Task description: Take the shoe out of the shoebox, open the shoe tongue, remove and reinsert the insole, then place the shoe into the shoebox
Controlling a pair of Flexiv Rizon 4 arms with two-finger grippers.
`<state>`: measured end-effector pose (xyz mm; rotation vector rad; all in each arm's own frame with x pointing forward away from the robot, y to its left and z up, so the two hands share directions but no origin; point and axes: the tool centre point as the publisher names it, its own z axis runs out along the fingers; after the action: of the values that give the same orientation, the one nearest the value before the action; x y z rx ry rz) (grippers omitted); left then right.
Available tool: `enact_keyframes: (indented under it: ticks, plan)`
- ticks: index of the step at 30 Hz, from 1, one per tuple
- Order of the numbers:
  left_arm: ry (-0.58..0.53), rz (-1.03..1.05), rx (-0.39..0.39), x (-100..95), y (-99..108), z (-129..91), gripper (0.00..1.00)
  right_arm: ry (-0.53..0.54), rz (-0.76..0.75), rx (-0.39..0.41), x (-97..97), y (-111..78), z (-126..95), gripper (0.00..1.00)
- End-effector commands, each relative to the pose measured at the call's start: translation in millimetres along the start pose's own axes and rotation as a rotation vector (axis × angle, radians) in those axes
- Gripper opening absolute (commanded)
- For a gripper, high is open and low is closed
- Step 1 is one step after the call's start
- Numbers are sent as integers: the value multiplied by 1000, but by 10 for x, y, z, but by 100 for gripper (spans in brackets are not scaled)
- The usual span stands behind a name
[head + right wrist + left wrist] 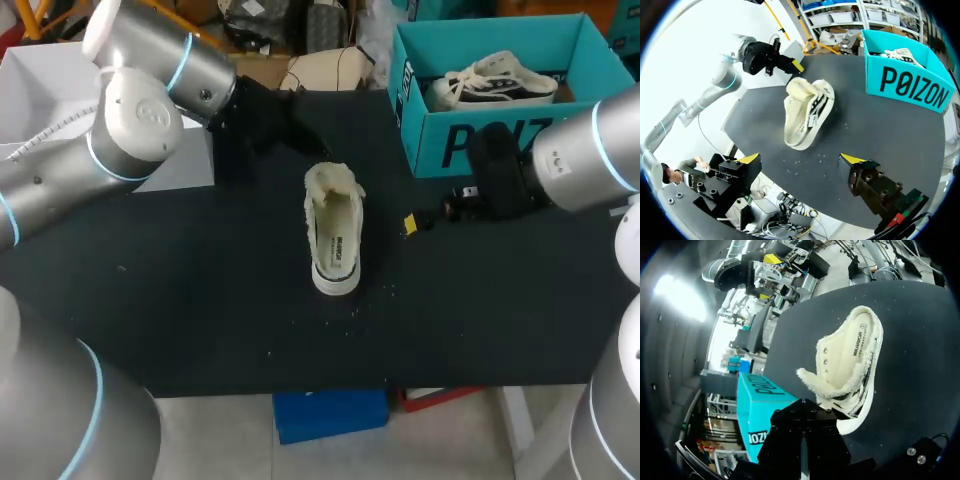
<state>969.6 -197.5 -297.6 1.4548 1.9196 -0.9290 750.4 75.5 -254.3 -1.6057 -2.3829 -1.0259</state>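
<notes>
A cream fleece-lined shoe [332, 235] stands upright in the middle of the black table, its tongue pulled up and its insole showing. My left gripper [300, 135] hangs just behind the shoe's toe, shut with nothing in it. In the left wrist view the shoe [850, 365] lies straight ahead of the shut fingers [802, 445]. My right gripper [425, 215] sits to the shoe's right, in front of the teal shoebox [480, 140]. Its yellow-tipped fingers are wide open [800, 160] and empty, with the shoe [807, 112] ahead of them.
A second, white-and-black sneaker [495, 80] lies inside the teal shoebox [905, 75] at the back right. A white box [40, 90] stands at the back left. Small pale crumbs dot the table in front of the shoe.
</notes>
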Motion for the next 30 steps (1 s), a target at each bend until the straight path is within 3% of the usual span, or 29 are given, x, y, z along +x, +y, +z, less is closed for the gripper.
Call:
enact_keyframes:
  ticks: [1,8,15,22,30]
  plan:
    - [82,39,58,-114,153,260,0,-2,0,2,8,7,8,100]
    - [192,135,182,-42,-1,263,0,-2,0,2,8,7,8,100]
    - [242,144,281,187,-232,344,0,-2,0,2,8,7,8,100]
    - [304,140,337,433,-451,517,0,-2,0,2,8,7,8,100]
    - [342,151,357,494,-510,654,0,-2,0,2,8,7,8,100]
